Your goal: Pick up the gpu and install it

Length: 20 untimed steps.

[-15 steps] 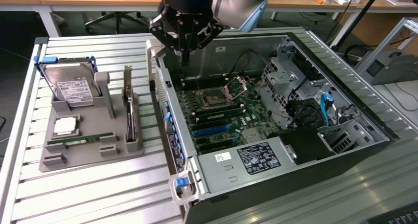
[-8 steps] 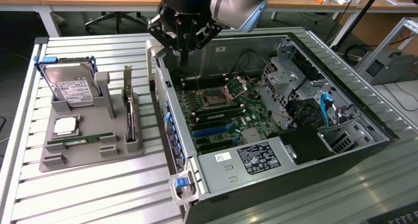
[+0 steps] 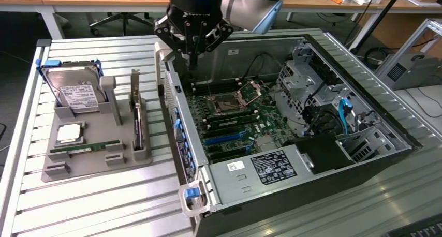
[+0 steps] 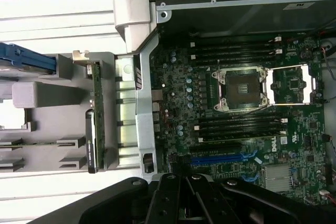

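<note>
We see the black metal gripper (image 3: 192, 50) pinched shut on nothing, hanging above the open steel computer case (image 3: 276, 211). The gpu (image 3: 136, 124), a thin flat card with a silver bracket, stands on edge in the matte grey holder (image 3: 86, 167), just beside the case's wall.

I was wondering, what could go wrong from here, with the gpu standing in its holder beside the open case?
The hand is shut and empty near the case wall; descending like that, it could strike the wall. The gpu stands thin and upright close to that wall, so a slightly off grasp may knock it or catch the holder.
</note>
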Motion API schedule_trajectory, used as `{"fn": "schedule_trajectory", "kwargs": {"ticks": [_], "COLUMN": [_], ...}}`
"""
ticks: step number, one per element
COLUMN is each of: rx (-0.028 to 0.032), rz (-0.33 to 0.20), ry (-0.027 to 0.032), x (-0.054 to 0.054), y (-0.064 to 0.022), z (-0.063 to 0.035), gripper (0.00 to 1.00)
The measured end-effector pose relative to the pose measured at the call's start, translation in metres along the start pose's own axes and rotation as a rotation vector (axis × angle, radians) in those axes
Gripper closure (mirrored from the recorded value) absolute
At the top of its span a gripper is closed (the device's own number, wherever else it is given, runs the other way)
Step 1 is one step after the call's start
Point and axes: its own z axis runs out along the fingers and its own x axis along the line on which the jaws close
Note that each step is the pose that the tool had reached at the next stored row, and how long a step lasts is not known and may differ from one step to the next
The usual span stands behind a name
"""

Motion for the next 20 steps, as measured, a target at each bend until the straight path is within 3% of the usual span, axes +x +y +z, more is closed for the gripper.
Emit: {"fn": "schedule_trajectory", "kwargs": {"ticks": [20], "rx": [0.0], "rz": [0.0], "ry": [0.0], "x": [0.0063], "y": [-0.0005], "z": [-0.0002], "gripper": [0.89]}}
